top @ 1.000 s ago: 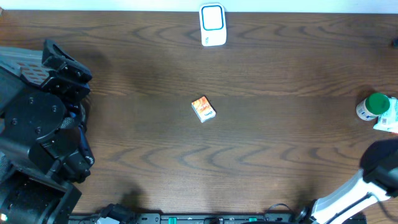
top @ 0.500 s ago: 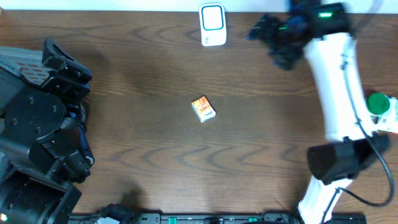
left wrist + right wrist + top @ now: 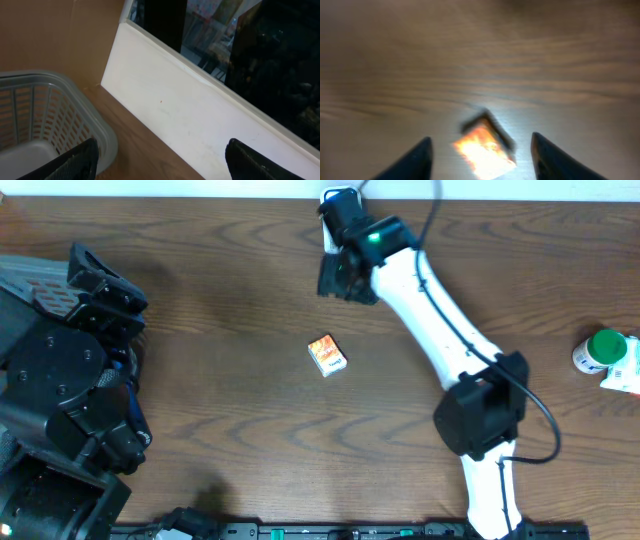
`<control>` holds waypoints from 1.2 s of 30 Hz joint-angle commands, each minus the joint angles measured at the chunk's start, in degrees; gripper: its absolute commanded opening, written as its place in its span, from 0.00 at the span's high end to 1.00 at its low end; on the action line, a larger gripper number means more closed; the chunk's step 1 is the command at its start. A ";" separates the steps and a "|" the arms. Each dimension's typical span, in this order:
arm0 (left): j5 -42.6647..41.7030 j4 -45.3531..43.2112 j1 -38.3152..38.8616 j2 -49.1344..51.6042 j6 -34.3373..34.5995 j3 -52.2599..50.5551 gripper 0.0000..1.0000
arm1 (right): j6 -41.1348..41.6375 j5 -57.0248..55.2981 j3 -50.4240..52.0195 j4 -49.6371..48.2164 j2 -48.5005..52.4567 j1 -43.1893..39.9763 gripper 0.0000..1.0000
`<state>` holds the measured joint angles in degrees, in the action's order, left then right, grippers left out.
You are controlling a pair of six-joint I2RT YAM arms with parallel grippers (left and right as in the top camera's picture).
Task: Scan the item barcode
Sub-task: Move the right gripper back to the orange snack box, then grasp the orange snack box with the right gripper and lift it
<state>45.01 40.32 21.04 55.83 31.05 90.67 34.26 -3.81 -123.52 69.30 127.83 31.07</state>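
— Dark wood table [image 3: 200,310] fills my overhead feed. The left wrist feed shows a white ledge [image 3: 200,115] with dark window panes [image 3: 270,60] behind it. What do you want first?

— Start at the left. How is that arm?

— My left arm [image 3: 70,380] sits folded at the left edge. Its wrist camera looks over a grey basket [image 3: 50,115] toward the ledge. I see the left gripper [image 3: 161,150] with its fingers spread wide and nothing between them.

— And the item?

— I have the box [image 3: 327,355], small and orange, lying flat on bare wood near the middle of the table, at a slant to the edges. Nothing touches it.

— Where is the scanner?

— At the far edge, about in line with the box. I see only a bit of the white scanner [image 3: 330,194], because my right arm [image 3: 440,330] reaches across from the near right and covers most of it.

— Is the right gripper on anything?

— From above, the right gripper [image 3: 333,278] hangs just on the near side of the scanner, well apart from the box. I can't tell whether it touches the scanner. Its wrist feed is blurred, but the two fingers [image 3: 415,160] stand apart there. The box shows in the gap, on the table beyond the tips. I'd call it open, the gap wider than the box looks from there, and holding nothing.

— Anything further right?

— I see a green-capped bottle [image 3: 600,350] at the right edge, well away from the box.
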 commanded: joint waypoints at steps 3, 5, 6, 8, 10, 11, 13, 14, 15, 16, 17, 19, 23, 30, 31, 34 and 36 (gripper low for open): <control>0.90 -0.04 -0.24 -0.11 -0.81 0.17 0.18 | -6.64 -10.82 0.24 3.37 5.60 -0.63 0.99; 0.90 -0.02 -0.24 -0.11 -0.81 0.17 0.18 | -5.55 -8.90 0.24 4.74 8.15 -1.09 0.99; 0.90 -0.04 -0.24 -0.11 -0.81 0.20 0.18 | -5.57 -7.69 0.24 5.33 9.49 -1.22 0.99; 0.90 -0.04 -0.24 -0.11 -0.81 0.17 0.19 | -5.55 -5.97 0.24 6.47 11.82 -1.33 0.99; 0.90 -0.04 -0.24 -0.11 -0.81 0.20 0.19 | -5.57 -5.03 0.24 7.85 13.81 -1.27 0.99; 0.90 -0.02 -0.24 -0.11 -0.81 0.17 0.18 | -5.57 -4.52 0.24 8.59 14.78 -1.07 0.99; 0.90 -0.02 -0.24 -0.11 -0.81 0.20 0.18 | -5.57 -2.91 0.28 10.05 16.35 -0.37 0.99; 0.90 -0.02 -0.24 -0.11 -0.81 0.17 0.19 | -5.57 -1.64 0.28 10.86 16.96 0.11 0.99; 0.90 -0.02 -0.24 -0.11 -0.81 0.20 0.18 | -5.60 -0.20 0.28 11.63 17.42 0.63 0.99; 0.90 -0.02 -0.24 -0.11 -0.81 0.17 0.18 | -5.60 1.11 0.28 12.35 17.57 1.11 0.99; 0.90 -0.02 -0.24 -0.11 -0.81 0.20 0.18 | -5.60 3.02 0.28 13.14 17.57 1.75 0.99; 0.90 -0.02 -0.24 -0.11 -0.81 0.20 0.18 | -5.62 7.02 0.28 14.45 17.35 3.19 0.99; 0.87 -0.02 -0.24 -0.11 -0.81 0.17 0.19 | -7.39 17.03 0.26 15.80 17.14 5.92 0.99; 0.90 -0.02 -0.24 -0.11 -0.81 0.20 0.18 | -10.14 22.16 -1.09 9.97 17.00 6.84 0.99; 0.87 -0.04 -0.24 -0.11 -0.81 0.20 0.18 | -10.14 23.04 -1.75 9.35 16.90 6.73 0.99; 0.90 -0.04 -0.24 -0.11 -0.81 0.20 0.18 | -10.12 25.35 -4.17 10.08 16.22 6.36 0.99; 0.90 -0.02 -0.24 -0.11 -0.81 0.17 0.19 | -10.14 25.27 -5.38 12.31 14.91 6.36 0.99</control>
<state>45.01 40.32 21.04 55.83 31.05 90.67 25.10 18.63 -126.08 80.09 143.98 38.11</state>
